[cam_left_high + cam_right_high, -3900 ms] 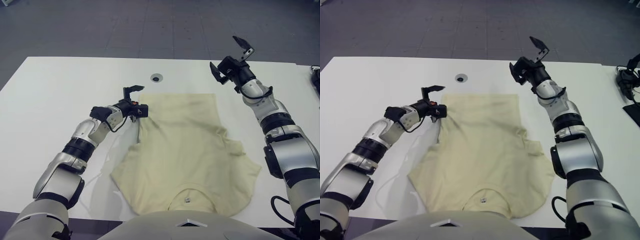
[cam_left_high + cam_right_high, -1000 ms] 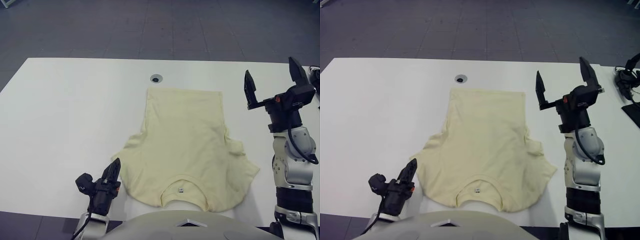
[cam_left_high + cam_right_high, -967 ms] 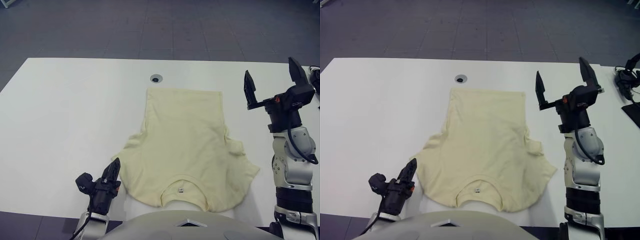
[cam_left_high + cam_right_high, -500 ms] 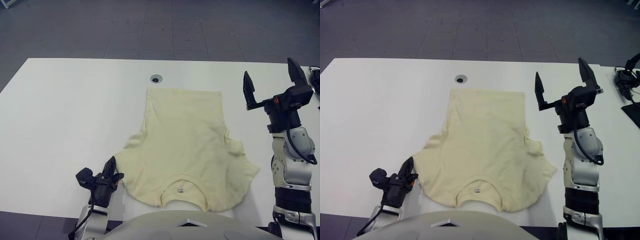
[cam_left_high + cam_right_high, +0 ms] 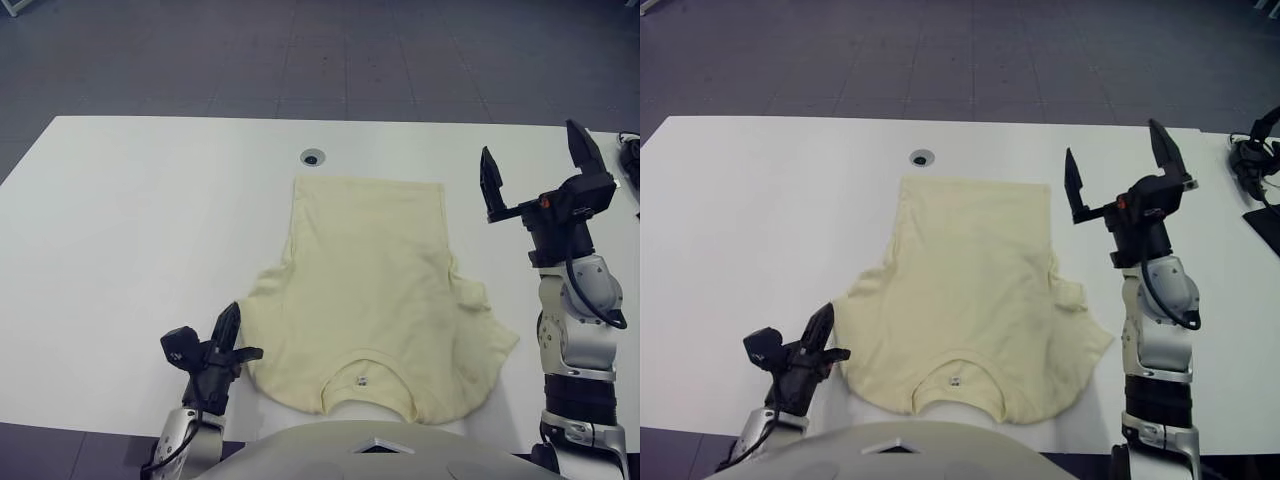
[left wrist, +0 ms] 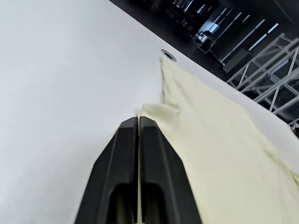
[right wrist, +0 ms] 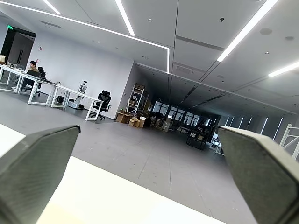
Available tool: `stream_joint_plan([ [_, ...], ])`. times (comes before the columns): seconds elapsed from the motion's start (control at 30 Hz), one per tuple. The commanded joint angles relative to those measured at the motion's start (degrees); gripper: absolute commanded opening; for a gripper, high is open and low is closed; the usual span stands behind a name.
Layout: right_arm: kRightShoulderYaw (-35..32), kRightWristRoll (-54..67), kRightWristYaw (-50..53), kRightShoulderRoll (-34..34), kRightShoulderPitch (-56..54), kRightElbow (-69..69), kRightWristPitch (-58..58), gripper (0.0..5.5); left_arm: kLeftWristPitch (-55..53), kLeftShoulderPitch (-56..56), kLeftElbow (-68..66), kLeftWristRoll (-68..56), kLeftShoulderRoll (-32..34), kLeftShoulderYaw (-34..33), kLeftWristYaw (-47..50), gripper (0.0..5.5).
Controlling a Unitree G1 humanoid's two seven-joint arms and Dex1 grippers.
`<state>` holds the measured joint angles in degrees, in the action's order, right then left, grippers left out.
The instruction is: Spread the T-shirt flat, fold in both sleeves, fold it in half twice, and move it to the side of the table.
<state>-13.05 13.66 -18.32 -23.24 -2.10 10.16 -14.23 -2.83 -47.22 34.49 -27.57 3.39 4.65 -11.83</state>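
A pale yellow T-shirt [image 5: 370, 280] lies on the white table [image 5: 140, 230], collar toward me and hem far. Its hem end is flat; the right sleeve [image 5: 485, 335] is rumpled and the left sleeve [image 5: 262, 300] is bunched inward. My left gripper [image 5: 228, 335] is low at the table's near edge, shut, its tips [image 6: 138, 122] closed on the left sleeve's edge [image 6: 156, 111]. I see cloth between the fingers. My right gripper [image 5: 535, 175] is raised above the table to the right of the shirt, open wide with nothing in it [image 7: 149, 172].
A round cable hole [image 5: 313, 157] sits in the table just beyond the hem. Black cables [image 5: 1252, 150] lie at the table's right edge. Bare table stretches to the left of the shirt and beyond it.
Both arms have come back from the hem, which now lies flatter. In the last second my left gripper crept forward and right to the left sleeve; the right gripper drifted slightly left.
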Motion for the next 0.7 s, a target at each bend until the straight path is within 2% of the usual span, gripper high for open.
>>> stream_joint_plan([
  [0.03,-0.27,-0.47,-0.31,0.34,-0.63,-0.49,-0.77,5.4,3.81,-1.1,-0.05,8.83,3.3,4.87,-2.9,0.03],
  [0.47,-0.12,-0.95,-0.43,1.03,-0.4,-2.12,-2.36,5.4,9.37,5.7,-4.23,32.17,14.13,19.05,-9.09,0.03],
  [0.7,-0.19,-1.36,-0.53,1.11,-0.26,-3.01,-3.05,5.4,8.05,8.68,-7.53,37.88,18.53,21.09,-10.83,0.03],
])
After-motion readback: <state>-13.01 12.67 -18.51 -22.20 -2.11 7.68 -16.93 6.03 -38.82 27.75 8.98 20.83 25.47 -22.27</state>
